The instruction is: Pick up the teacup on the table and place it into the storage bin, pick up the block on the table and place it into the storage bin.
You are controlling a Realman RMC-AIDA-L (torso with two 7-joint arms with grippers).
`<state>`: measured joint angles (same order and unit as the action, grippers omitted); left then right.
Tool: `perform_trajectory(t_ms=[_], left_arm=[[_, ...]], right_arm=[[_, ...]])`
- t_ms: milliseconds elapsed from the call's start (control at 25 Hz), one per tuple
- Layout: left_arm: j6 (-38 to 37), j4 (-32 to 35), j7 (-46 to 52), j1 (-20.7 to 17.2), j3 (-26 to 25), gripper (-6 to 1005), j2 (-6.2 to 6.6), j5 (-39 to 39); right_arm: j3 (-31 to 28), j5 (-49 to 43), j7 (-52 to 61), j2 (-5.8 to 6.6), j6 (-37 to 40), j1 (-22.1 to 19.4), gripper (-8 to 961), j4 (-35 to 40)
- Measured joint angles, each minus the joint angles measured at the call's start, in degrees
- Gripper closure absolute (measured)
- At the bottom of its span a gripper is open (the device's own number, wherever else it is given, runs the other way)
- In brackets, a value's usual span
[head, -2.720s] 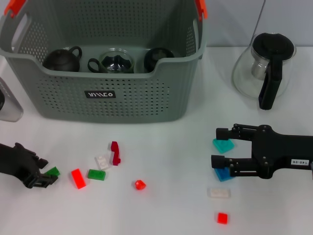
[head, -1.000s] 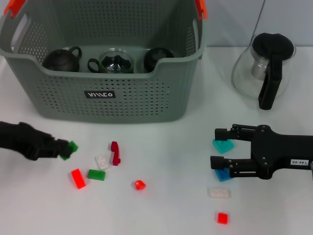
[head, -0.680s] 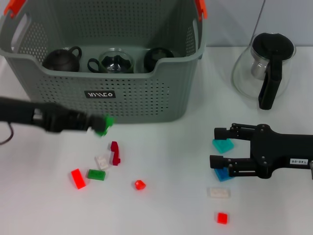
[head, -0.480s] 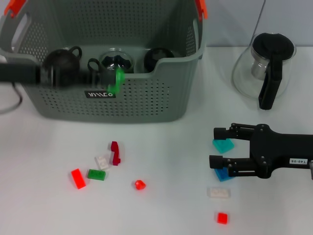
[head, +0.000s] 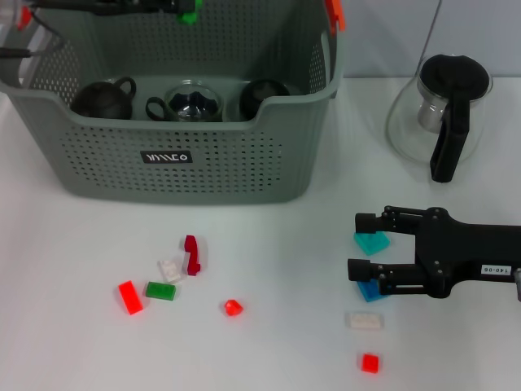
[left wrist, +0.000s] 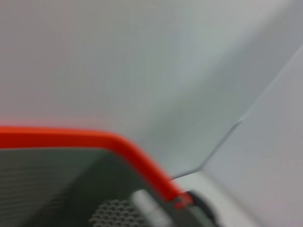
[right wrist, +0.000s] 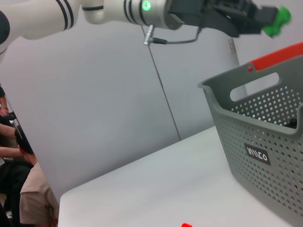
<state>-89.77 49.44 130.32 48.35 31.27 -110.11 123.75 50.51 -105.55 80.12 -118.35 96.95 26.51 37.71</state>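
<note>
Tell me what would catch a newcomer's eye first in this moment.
The left gripper holds a bright green block high above the grey storage bin, which already contains dark teacups. Small coloured blocks lie scattered on the white table in front of the bin. The black right gripper rests open near a teal block at the right.

Table [head: 269, 244]: white, smooth, matte surface, seen across the whole head view; its far edge is met by the wall behind. In the right wrist view the table [right wrist: 156, 189] is shown ending in a rounded corner.

Wall [right wrist: 94, 94]: plain pale grey, evenly lit; a thin vertical seam is seen running down it in the right wrist view. The same wall [head: 391, 37] is glimpsed along the top of the head view.

Seated persons [right wrist: 21, 175]: partly visible at the edge of the right wrist view, beyond the table corner.
</note>
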Motion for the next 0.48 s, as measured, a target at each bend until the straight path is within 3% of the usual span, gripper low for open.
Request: perform_trajectory(t_ms=[320, 480], left_arm=[[16.8, -0.5, 1.4, 0.5, 14.6, 809, -2.02, 7.2], [21.4, -0.8, 3.2, 1.0, 17.1, 806, -3.6, 12.2]], right_arm=[[-0.1, 0.0, -0.1, -0.23, -0.1, 0.2, 118, 0.0], [-0.1, 0.0, 0.0, -0.23, -0.1, 0.3, 118, 0.0]])
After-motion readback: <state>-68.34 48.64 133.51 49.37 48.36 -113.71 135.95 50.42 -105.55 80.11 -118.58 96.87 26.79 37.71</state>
